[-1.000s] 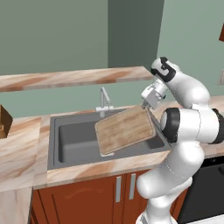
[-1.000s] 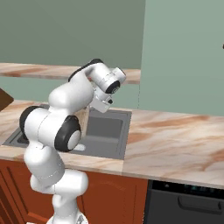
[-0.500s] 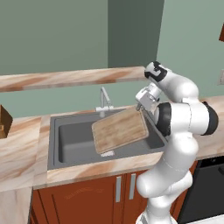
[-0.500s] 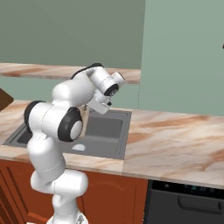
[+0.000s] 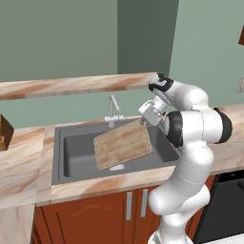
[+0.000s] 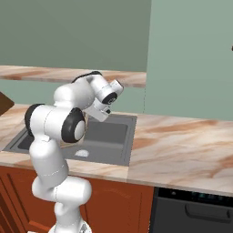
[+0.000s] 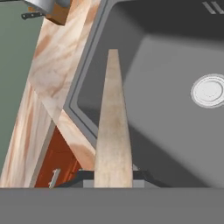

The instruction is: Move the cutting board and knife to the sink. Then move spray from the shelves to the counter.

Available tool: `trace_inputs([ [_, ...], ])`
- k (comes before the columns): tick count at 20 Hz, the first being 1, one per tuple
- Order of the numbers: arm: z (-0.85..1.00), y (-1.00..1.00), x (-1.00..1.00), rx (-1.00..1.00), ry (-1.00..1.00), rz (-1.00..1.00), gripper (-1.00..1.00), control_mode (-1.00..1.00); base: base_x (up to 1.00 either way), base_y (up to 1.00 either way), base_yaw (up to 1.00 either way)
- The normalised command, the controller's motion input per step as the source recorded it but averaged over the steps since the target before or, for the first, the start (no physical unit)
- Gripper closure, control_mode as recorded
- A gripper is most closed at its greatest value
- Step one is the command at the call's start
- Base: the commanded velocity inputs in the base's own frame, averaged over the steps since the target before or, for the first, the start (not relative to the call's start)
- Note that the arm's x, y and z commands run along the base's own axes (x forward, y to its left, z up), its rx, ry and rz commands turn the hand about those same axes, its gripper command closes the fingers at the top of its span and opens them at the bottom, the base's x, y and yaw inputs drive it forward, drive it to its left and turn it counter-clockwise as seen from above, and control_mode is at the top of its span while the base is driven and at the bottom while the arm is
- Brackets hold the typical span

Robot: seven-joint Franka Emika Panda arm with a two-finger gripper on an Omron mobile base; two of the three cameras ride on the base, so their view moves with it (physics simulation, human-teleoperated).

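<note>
From the right base camera my own white arm hides most of what I carry, covering the left part of the basin and the board. The table is a beige marble-patterned slab with tan-orange veining and a thin pale edge; it runs off both sides of the left base picture, and in the right base picture it stretches away on the right above a black oven front that the bottom edge cuts off. A long beige marble-patterned plank, the shelves, crosses the green wall above, its left end out of frame. The sink is a matte grey rectangular basin set into the slab, with a round pale drain on its floor and a slim metal tap behind it. The cutting board is a flat light-brown rectangle with visible grain, held tilted over the basin; in the hand view I see it edge-on, a narrow wooden strip running up the middle. My fingers are clamped tight on the board's upper right corner, though the tips themselves are hard to make out. A brown block at the far left is cut off. I can see the knife at the top left of the hand view, but cannot make out the spray.
</note>
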Motion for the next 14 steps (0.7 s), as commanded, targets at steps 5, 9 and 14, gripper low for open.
trace_inputs([
  [5, -0.19, 0.15, 0.11, 0.00, 0.00, -0.06, 1.00, -1.00, 0.00, 0.00, 0.00],
  [9, -0.19, 0.15, 0.04, 0.00, 0.00, -0.07, 1.00, -1.00, 0.00, 0.00, 0.00],
  [14, -0.27, 0.23, 0.06, -0.01, 0.00, -0.06, 1.00, -1.00, 0.00, 0.00, 0.00],
])
